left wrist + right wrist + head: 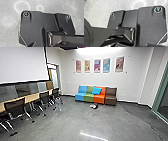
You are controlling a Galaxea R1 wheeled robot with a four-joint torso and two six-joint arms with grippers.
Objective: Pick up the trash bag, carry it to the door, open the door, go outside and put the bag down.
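In the head view a small white and dark bundle point(94, 106) lies on the floor in front of the sofa; I cannot tell for certain whether it is the trash bag. At the right edge stands a green-framed glass panel point(163, 100), which may be a door. Another framed opening point(54, 75) is in the far left corner, beside the screen. Both wrist views look down past my own base and arm parts to grey floor, and no bag can be made out there.
A multicoloured sofa point(86, 94) with a blue cushion point(96, 91) stands against the back wall. Along the left runs a long table point(34, 97) with black wheeled chairs point(15, 107) beside it. Grey concrete floor point(75, 122) stretches ahead.
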